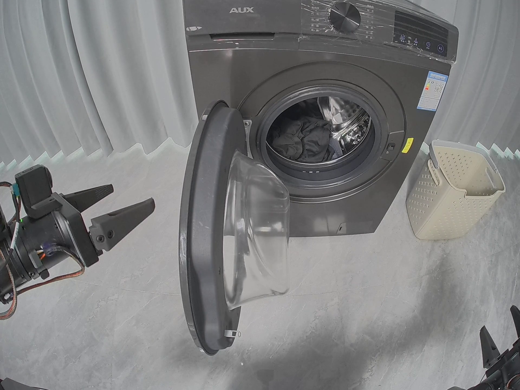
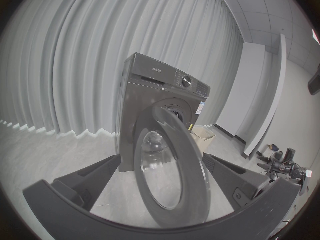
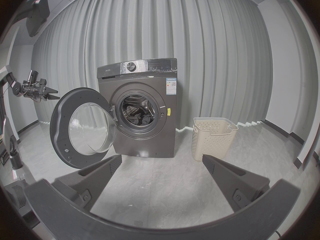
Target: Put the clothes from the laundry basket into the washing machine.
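Clothes (image 1: 303, 136), a dark crumpled heap, lie inside the drum of the washing machine (image 1: 325, 55). My left gripper (image 1: 132, 196) is out at my left, held about level and pointing toward the open door (image 1: 208, 228). Its fingers are spread wide, grip nothing and stay apart from the door. My right gripper (image 1: 498, 320) sits low at my right with its tips pointing up, and its fingers are also spread and empty.

Through the left wrist camera, the door (image 2: 186, 170) stands at a slant in the line between that gripper's (image 2: 161, 157) fingers. The right wrist camera, from behind its gripper (image 3: 160, 157), takes in the machine front-on, the clothes (image 3: 140, 119) in the drum, and my left gripper (image 3: 57, 94) raised beyond the door.

The cream laundry basket (image 1: 455, 201) stands upright on the floor just beside the machine's right side. A pale curtain (image 1: 81, 55) hangs behind.
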You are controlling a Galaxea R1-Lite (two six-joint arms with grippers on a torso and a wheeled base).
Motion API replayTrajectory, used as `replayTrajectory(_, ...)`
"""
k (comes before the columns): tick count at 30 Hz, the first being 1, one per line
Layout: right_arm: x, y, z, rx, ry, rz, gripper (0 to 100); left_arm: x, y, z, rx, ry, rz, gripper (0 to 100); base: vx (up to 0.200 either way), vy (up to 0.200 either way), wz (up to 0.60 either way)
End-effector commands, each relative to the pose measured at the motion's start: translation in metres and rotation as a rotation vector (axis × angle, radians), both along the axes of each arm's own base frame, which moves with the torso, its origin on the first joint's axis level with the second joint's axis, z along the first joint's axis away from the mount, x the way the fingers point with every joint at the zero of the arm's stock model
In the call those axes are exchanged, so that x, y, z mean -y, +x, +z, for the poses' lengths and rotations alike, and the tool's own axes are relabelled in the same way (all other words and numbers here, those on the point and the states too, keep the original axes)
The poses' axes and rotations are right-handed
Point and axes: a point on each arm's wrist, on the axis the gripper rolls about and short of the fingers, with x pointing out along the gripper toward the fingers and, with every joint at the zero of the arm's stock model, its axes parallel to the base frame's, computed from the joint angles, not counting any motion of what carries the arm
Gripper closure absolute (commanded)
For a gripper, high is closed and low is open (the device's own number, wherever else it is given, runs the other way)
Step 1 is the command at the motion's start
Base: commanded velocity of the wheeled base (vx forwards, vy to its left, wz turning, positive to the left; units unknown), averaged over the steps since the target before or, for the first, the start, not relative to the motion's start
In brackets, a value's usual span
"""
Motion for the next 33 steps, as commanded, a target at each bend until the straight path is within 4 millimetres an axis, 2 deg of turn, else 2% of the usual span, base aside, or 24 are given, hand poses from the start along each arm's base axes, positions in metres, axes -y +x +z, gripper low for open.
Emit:
replayTrajectory(1, 0.000, 0.000, -0.005, -0.001, 0.000, 0.000, 0, -0.008, 0.002, -0.002, 0.003, 0.017, 0.050, 0, 0.000, 0.000, 0.00)
replayTrajectory(6, 0.000, 0.000, -0.005, -0.001, 0.000, 0.000, 0, -0.002, 0.018, -0.014, -0.047, 0.068, 0.045, 0, 0.000, 0.000, 0.00)
replayTrajectory(9, 0.000, 0.000, -0.005, -0.001, 0.000, 0.000, 0, 0.010, 0.034, -0.023, -0.090, 0.089, 0.014, 0, 0.000, 0.000, 0.00)
replayTrajectory(13, 0.000, 0.000, -0.005, -0.001, 0.000, 0.000, 0, 0.027, 0.050, -0.024, -0.109, 0.101, -0.031, 0, 0.000, 0.000, 0.00)
replayTrajectory(17, 0.000, 0.000, -0.005, -0.001, 0.000, 0.000, 0, 0.050, 0.074, -0.025, -0.122, 0.114, -0.051, 0, 0.000, 0.000, 0.00)
replayTrajectory(20, 0.000, 0.000, -0.005, -0.001, 0.000, 0.000, 0, 0.061, 0.081, -0.027, -0.123, 0.122, -0.057, 0, 0.000, 0.000, 0.00)
replayTrajectory(21, 0.000, 0.000, -0.005, -0.001, 0.000, 0.000, 0, 0.070, 0.084, -0.025, -0.115, 0.119, -0.079, 0, 0.000, 0.000, 0.00)
replayTrajectory(22, 0.000, 0.000, -0.005, -0.001, 0.000, 0.000, 0, 0.070, 0.084, -0.025, -0.115, 0.119, -0.079, 0, 0.000, 0.000, 0.00)
replayTrajectory(23, 0.000, 0.000, -0.005, -0.003, 0.000, 0.000, 0, 0.079, 0.089, -0.024, -0.112, 0.113, -0.098, 0, 0.000, 0.000, 0.00)
replayTrajectory(27, 0.000, 0.000, -0.005, -0.001, 0.000, 0.000, 0, 0.091, 0.096, -0.021, -0.095, 0.105, -0.114, 0, 0.000, 0.000, 0.00)
replayTrajectory(33, 0.000, 0.000, -0.005, -0.001, 0.000, 0.000, 0, 0.108, 0.118, -0.020, -0.082, 0.096, -0.115, 0, 0.000, 0.000, 0.00)
